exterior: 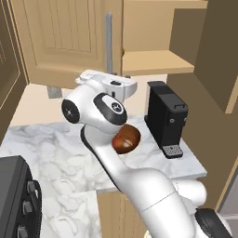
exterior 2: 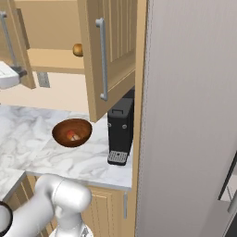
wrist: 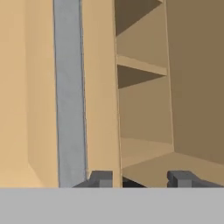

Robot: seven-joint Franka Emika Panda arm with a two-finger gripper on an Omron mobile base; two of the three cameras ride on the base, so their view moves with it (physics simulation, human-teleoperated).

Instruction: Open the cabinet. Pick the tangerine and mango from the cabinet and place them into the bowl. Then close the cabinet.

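The tan wall cabinet [exterior: 69, 37] stands with its right door [exterior 2: 115, 46] swung wide open. My gripper [wrist: 141, 179] is at the free edge of the left door, just right of its silver bar handle [wrist: 69, 96] and near the handle's lower end [exterior: 109, 46]. The fingers [wrist: 100, 178] stand apart, with the cabinet's inside showing between them. One round orange fruit [exterior 2: 77, 49] rests on the lower shelf [exterior 2: 51, 60]; I cannot tell whether it is the tangerine or the mango. The dark wooden bowl [exterior 2: 71, 132] sits on the counter with a small reddish-orange thing [exterior 2: 71, 135] inside.
A black coffee machine [exterior: 166, 118] stands on the marble counter [exterior: 46, 148] to the right of the bowl. A dark appliance with knobs [exterior: 16, 200] sits at the near left corner. A tall grey panel [exterior 2: 190, 115] lies to the right.
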